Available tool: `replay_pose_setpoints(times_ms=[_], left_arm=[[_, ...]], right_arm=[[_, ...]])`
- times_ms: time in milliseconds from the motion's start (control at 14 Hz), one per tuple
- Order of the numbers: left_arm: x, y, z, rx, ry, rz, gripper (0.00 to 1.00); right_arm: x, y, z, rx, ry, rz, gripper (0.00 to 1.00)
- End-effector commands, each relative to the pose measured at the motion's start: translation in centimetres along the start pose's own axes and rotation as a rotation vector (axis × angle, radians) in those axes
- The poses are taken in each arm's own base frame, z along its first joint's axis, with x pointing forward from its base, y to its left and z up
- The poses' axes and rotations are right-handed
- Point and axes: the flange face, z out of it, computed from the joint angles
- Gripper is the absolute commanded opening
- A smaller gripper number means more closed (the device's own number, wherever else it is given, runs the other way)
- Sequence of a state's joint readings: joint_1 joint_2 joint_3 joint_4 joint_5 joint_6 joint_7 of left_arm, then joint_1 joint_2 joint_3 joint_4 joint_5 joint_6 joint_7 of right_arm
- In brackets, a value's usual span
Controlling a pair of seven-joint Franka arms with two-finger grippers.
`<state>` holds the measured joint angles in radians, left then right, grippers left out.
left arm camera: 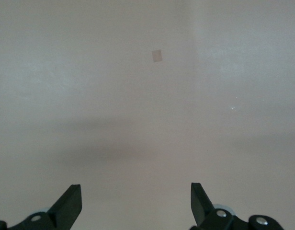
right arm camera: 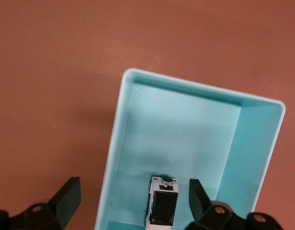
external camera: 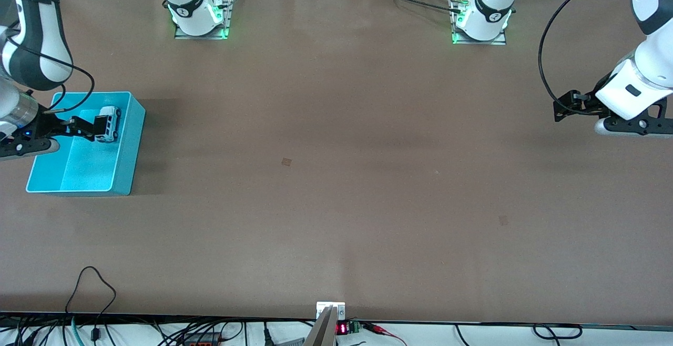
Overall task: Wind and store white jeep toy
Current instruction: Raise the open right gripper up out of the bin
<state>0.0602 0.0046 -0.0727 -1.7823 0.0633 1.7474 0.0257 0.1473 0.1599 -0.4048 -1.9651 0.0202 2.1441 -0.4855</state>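
The white jeep toy [external camera: 108, 123] lies inside the turquoise bin [external camera: 132, 146] at the right arm's end of the table, near the bin wall that faces the table's middle. In the right wrist view the jeep [right arm camera: 163, 201] shows its black roof panel and rests on the floor of the bin [right arm camera: 114, 143]. My right gripper [external camera: 94, 128] is open above the bin, and the jeep sits well below its spread fingers [right arm camera: 199, 195], free of both. My left gripper [external camera: 563, 109] is open and empty over bare table at the left arm's end, waiting; it also shows in its own wrist view [left arm camera: 136, 201].
The brown table [external camera: 336, 177] carries two small tape marks [external camera: 286, 161]. Cables hang along the edge nearest the front camera. The two arm bases stand along the edge farthest from that camera.
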Motion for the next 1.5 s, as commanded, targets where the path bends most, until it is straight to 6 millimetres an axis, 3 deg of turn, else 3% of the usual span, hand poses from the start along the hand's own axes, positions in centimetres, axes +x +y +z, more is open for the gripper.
replay_pose_setpoints(times_ms=[0,286,500,786,1143,1429], left_arm=[[0.0,0.1,-0.6,-0.012,0.005,0.019,1.00],[0.4,0.4,-0.9,-0.012,0.011,0.024,1.00],[0.4,0.4,-0.8,-0.013,0.010,0.024,1.00],[0.3,0.4,-0.8,-0.013,0.005,0.027,1.00],[0.3,0.4,-0.7,-0.013,0.003,0.025,1.00],[0.3,1.1,-1.5,-0.011,0.000,0.036,1.00]], right_arm=[[1.7,-1.0,-2.6,0.042,0.023,-0.012,1.00],[3.7,-3.0,-6.5,0.039,0.042,0.046,1.00],[4.2,-4.0,-8.1,0.053,0.021,0.130,1.00],[5.6,-8.3,-13.1,0.102,0.022,0.192,1.00],[4.3,-11.9,-18.3,0.105,0.058,0.156,1.00],[2.0,-14.6,-22.1,0.105,0.055,0.276,1.00]])
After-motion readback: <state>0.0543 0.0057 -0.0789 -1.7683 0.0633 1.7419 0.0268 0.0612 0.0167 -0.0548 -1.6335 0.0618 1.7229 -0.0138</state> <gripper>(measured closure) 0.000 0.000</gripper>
